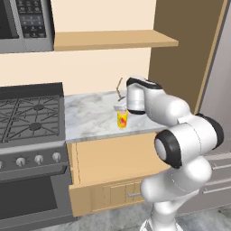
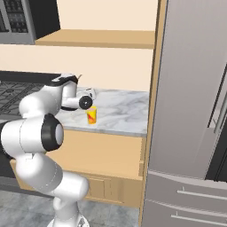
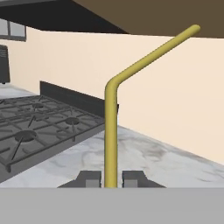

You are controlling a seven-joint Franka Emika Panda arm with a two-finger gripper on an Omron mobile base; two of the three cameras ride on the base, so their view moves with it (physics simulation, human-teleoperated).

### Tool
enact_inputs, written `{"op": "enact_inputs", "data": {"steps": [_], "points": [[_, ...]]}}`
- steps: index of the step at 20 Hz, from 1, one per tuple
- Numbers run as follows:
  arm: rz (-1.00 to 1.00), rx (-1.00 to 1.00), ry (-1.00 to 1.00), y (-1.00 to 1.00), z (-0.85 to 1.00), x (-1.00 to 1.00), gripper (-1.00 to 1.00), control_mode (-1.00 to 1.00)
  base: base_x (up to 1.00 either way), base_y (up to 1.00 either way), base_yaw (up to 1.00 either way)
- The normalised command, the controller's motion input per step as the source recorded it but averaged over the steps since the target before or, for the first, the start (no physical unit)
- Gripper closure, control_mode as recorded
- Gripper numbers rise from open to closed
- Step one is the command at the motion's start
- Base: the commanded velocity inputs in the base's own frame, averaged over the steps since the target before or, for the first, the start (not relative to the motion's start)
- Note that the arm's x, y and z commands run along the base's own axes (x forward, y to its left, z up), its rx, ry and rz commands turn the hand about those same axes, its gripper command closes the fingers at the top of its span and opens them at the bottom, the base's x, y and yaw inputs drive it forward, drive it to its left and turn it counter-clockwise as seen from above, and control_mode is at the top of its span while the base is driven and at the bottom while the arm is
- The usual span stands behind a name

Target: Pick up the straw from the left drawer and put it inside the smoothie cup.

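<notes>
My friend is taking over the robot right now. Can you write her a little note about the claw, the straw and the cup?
Claw: shut on the straw, which stands up between the fingertips with its bent end on top.
Smoothie cup: upright on the marble counter, right of the stove. The claw is beside and above it.
Left drawer: pulled out below the counter.
Done: straw taken out and brought to the cup.
Left: I cannot tell whether the straw's bottom end is in the cup yet; get it in, then open the claw.

Both base views face the marble counter (image 1: 90, 117) from opposite rear sides; the hand view looks stoveward (image 3: 39, 122).
</notes>
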Motion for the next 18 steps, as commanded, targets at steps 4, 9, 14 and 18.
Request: {"op": "enact_inputs", "data": {"steps": [4,9,14,18], "points": [[0.0,0.0,0.0,-0.11,0.0,0.1,1.0,-1.0,0.0,0.0,0.0],[0.0,0.0,0.0,-0.1,0.0,0.1,1.0,-1.0,0.0,0.0,0.0],[0.0,0.0,-0.01,-0.01,-0.07,0.1,1.0,-1.0,0.0,0.0,0.0],[0.0,0.0,-0.04,0.0,-0.22,0.15,1.0,-1.0,0.0,0.0,0.0]]}}
